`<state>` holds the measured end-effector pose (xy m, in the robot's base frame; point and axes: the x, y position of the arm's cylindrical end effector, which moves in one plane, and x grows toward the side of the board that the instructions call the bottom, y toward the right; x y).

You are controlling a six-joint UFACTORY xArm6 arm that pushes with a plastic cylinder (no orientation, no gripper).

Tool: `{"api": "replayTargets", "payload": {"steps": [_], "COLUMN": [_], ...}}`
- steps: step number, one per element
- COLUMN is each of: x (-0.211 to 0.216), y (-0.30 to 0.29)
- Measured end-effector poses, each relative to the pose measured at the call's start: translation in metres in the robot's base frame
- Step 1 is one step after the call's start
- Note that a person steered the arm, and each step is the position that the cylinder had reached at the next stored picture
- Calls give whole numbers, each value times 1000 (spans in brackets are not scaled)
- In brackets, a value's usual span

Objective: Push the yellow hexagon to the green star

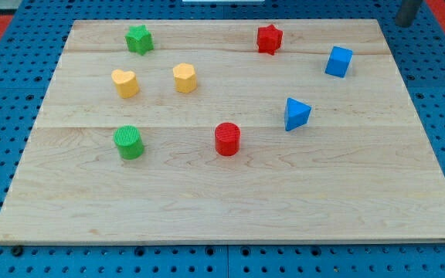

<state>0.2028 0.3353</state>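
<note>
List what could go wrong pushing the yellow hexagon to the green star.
1. My tip sits at the view's top right corner, off the board, far from the yellow hexagon. The sweep over could clip the blue cube or red star.
2. The yellow heart lies just left of the hexagon; a skewed push may knock it.
3. The green star is near the board's top edge; overshooting might shove it off.

Dark rod (409, 11) cut off by the view's top edge at the right corner, blurred, my tip (405, 23) barely distinct, desk (230, 224) corners cropped at the bottom
</note>
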Motion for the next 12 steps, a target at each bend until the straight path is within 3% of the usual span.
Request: {"api": "replayTargets", "payload": {"steps": [4,5,6,7,8,9,10,11,12], "x": [4,23,71,92,92,122,131,101,100], "y": [0,-6,-45,-126,-162,-233,-260,-287,-362]}}
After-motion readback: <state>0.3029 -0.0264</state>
